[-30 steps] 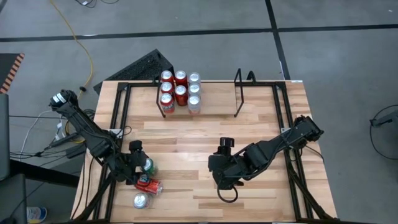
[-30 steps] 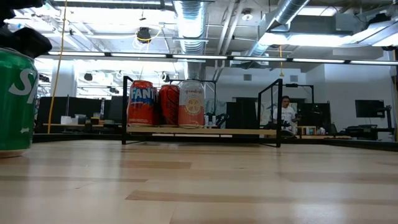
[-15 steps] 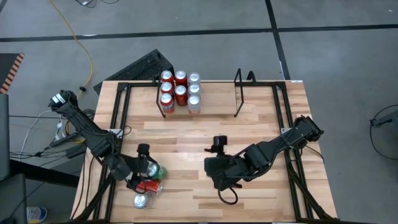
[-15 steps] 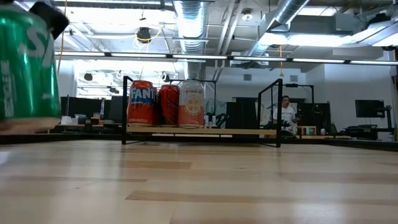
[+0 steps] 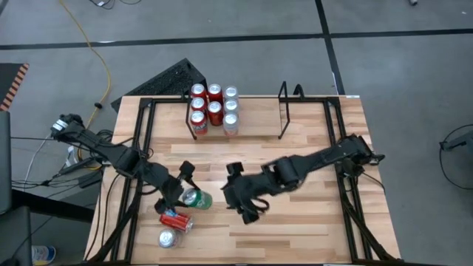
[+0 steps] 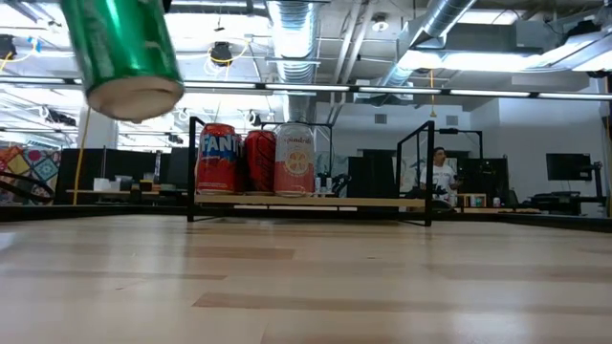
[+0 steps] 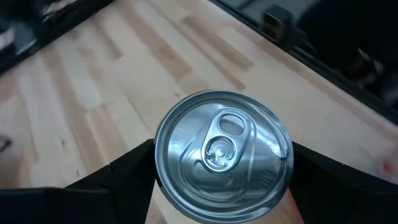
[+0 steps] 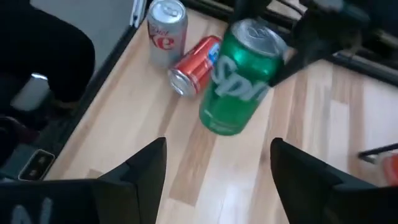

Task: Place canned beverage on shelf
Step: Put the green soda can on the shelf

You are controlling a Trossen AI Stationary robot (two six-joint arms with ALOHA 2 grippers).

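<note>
From above the table, I see my left gripper clamped on the green Sprite can, lifted over the near-left part of the wooden table, while the right gripper sits just beside it with its fingers spread and nothing between them. A red Coke can lies on its side below the green one, a silver Diet Coke can stands nearer the edge, and the black wire shelf at the far side already carries eight cans at its left end. At table height, the Sprite can hangs clear of the wood, tilted, its base showing, well in front of the shelf. Through the left wrist camera, the can's top fills the space between the two fingers, pull tab toward the lens, so its long axis runs along the gripper's reach. From the right wrist camera, the can leans with its top up and away, its long axis off vertical, the left gripper gripping near the rim. My judgement: this looks like a handover, so I should bring the open right fingers squarely around the can's middle, close firmly, release the left only afterwards, then stand the can upright on the shelf's free right side.
</note>
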